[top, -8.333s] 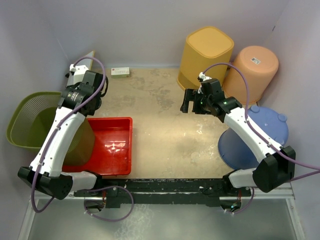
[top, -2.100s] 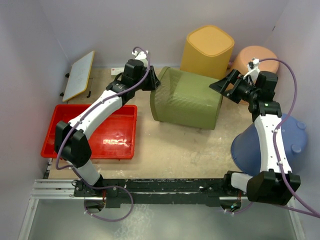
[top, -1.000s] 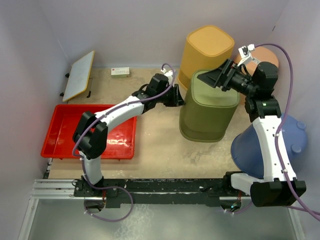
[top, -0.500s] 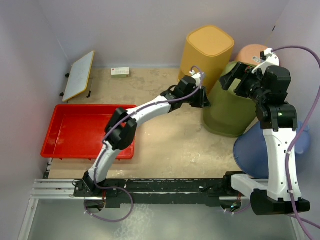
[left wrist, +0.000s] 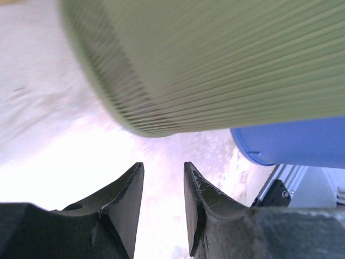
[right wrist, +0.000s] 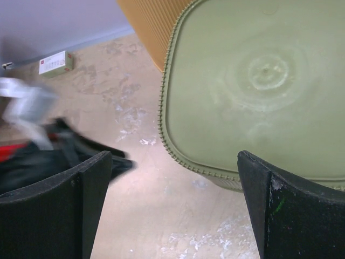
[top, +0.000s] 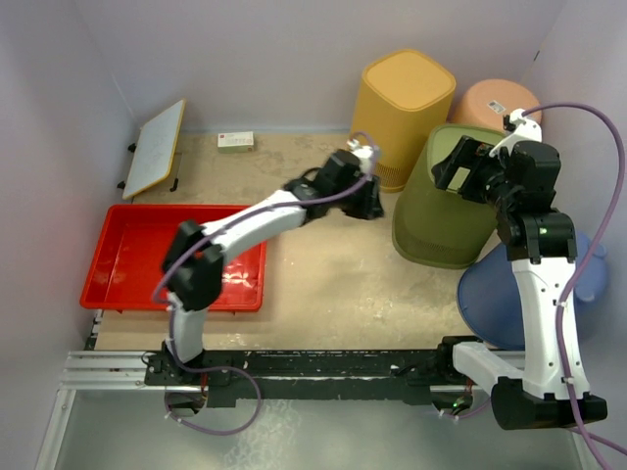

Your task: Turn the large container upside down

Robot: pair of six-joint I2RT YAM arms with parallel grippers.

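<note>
green bin (top: 438,211): 2 o'clock on the table (top: 323,284), base up and mouth down. Ribbed wall, slightly wider at the bottom. Can't tell if the rim sits fully flat.
green bin, right wrist view: flat base (right wrist: 259,81) faces the camera, with a faint round mark in the middle.
green bin, left wrist view: ribbed wall (left wrist: 215,65) fills the top of the frame, a bit blurred.
right gripper (top: 458,168): above the bin base, at its 8 o'clock edge. Fingers spread wide, nothing held. Contact with the base unclear.
right gripper, own camera (right wrist: 173,156): the two fingers (right wrist: 91,199) sit far apart at the frame edges, with the bin's edge and table between them.
left gripper (top: 377,206): arm stretched across the table, tip at 9 o'clock of the bin, near but apart from the wall.
left gripper, own camera (left wrist: 163,167): narrow gap between the fingers (left wrist: 126,199), empty, only table between them.
yellow bin (top: 407,103): base up, 12 o'clock of the green bin, just beside it.
orange bin (top: 495,98): base up, far right corner, 1 o'clock of the green bin.
blue tub (top: 490,299): 5 o'clock of the green bin, partly behind the right arm.
red tray (top: 127,264): 9 o'clock side of the table.
white board (top: 157,147): 10 o'clock, by the left wall.
small box (top: 235,142): 11 o'clock, against the back wall.
</note>
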